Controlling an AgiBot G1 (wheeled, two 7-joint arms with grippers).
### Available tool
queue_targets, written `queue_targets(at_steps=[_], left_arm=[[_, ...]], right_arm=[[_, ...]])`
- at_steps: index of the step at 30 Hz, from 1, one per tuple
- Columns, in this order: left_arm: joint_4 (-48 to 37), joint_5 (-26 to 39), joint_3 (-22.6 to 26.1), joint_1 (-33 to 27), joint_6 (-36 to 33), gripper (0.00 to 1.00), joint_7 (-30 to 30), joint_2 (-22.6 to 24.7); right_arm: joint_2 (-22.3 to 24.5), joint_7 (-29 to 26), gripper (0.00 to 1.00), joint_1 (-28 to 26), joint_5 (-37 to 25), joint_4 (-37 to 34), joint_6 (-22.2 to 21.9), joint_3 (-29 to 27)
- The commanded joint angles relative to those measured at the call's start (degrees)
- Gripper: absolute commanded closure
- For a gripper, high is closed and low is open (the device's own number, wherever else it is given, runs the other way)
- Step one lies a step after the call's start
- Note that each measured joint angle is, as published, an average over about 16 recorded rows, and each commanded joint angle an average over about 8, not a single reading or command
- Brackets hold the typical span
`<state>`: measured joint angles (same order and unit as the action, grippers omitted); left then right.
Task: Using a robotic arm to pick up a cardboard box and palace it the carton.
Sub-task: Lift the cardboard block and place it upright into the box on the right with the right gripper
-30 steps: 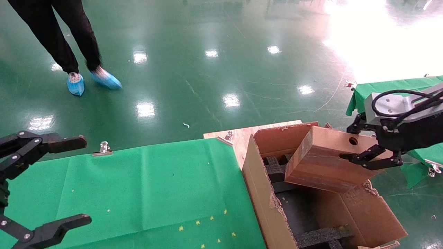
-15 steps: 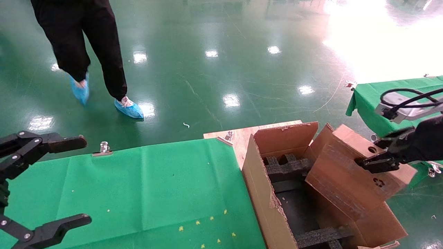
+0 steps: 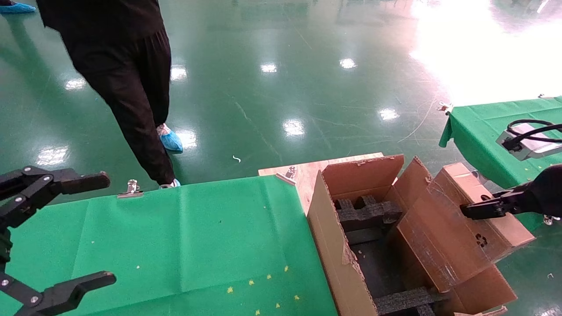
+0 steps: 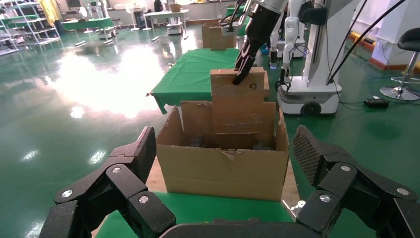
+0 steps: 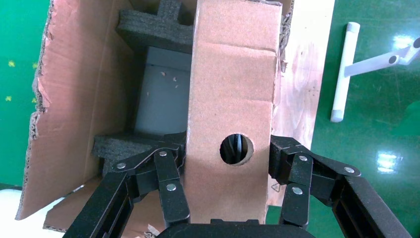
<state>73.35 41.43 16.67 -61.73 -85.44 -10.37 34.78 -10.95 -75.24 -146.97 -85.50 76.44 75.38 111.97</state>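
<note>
Over the big ragged-flapped brown carton [image 3: 333, 245], right black multi-link gripper [image 5: 229, 163] pinches the flat brown cardboard box [image 3: 456, 224], tilted, lower end inside. Insertion step; next: level, lower between foam blocks [image 3: 366, 213]. Left gripper [image 4: 225, 163] parked, spread.

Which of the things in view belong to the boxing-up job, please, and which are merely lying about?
Part of the job:
- right hand, clamped on the cardboard box
- cardboard box, tilted, its lower end in the carton
- carton with black foam blocks

Just about:
- left hand, open over the green cloth
- binder clip
- person walking past
</note>
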Motion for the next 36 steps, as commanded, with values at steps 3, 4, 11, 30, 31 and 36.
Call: queue_targets(at_steps=[3,4,11,30,31,36], left_arm=[[0.0,0.0,0.01,0.0,0.01,0.0,0.0,0.0],[0.0,0.0,0.01,0.0,0.0,0.0,0.0,0.0],[-0.01,-0.04,0.02,0.0,-0.01,0.0,0.0,0.0],[-0.05,-0.08,0.08,-0.04,0.0,0.0,0.04,-0.01],[-0.05,-0.08,0.09,-0.04,0.0,0.0,0.05,-0.01],[-0.05,-0.09,0.1,-0.04,0.0,0.0,0.05,-0.02]], right_arm=[[0.08,-0.13,1.0,0.01,-0.02,0.13,-0.12,0.02],[-0.03,0.16,1.0,0.02,0.08,0.01,-0.05,0.0],[-0.42,0.45,1.0,0.19,0.46,-0.64,0.0,0.01],[-1.43,-10.22,1.0,5.73,-5.31,1.24,-10.55,3.08],[-1.52,-10.46,1.0,6.21,-5.39,1.27,-11.09,3.33],[-1.94,-11.11,1.0,8.36,-5.81,1.36,-13.56,4.43]])
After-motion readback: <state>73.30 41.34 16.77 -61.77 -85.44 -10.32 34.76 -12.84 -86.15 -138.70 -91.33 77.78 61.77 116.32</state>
